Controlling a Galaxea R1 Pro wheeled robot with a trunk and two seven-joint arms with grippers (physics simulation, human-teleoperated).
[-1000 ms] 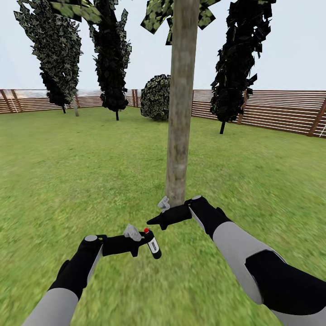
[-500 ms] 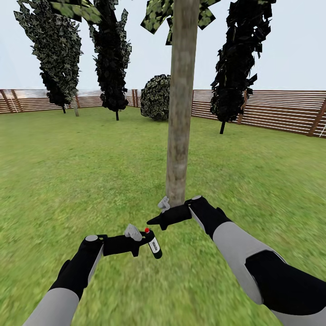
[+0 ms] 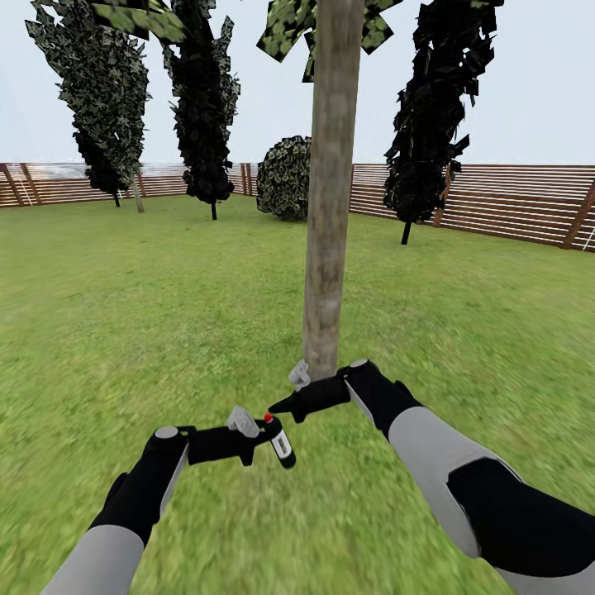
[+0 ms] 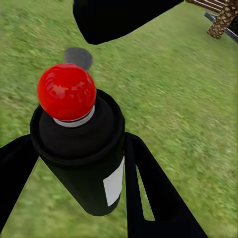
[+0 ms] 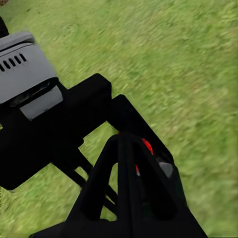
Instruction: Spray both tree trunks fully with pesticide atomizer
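The pesticide atomizer (image 3: 280,445), a small black bottle with a red top and white label, hangs tilted above the grass with my left gripper (image 3: 271,438) shut on it. In the left wrist view its black body (image 4: 79,153) sits between the two dark fingers (image 4: 148,188). My right gripper (image 3: 277,405) is shut and holds nothing. Its tip points left, just above and behind the bottle's red top (image 5: 147,146). One tree's thick grey-brown trunk (image 3: 330,207) rises straight ahead, right behind the right gripper, and a few light-green leaves (image 3: 285,25) show at the top.
Green lawn (image 3: 124,314) spreads all around. A brown slat fence (image 3: 496,207) bounds it at the back. Dark cone-shaped trees (image 3: 202,99) and a round bush (image 3: 285,178) stand near the fence. A thin grey trunk (image 3: 137,194) stands far off at the left.
My left gripper has crept slightly upward with the atomizer, toward the right gripper's tip. The right arm and the view have stayed put.
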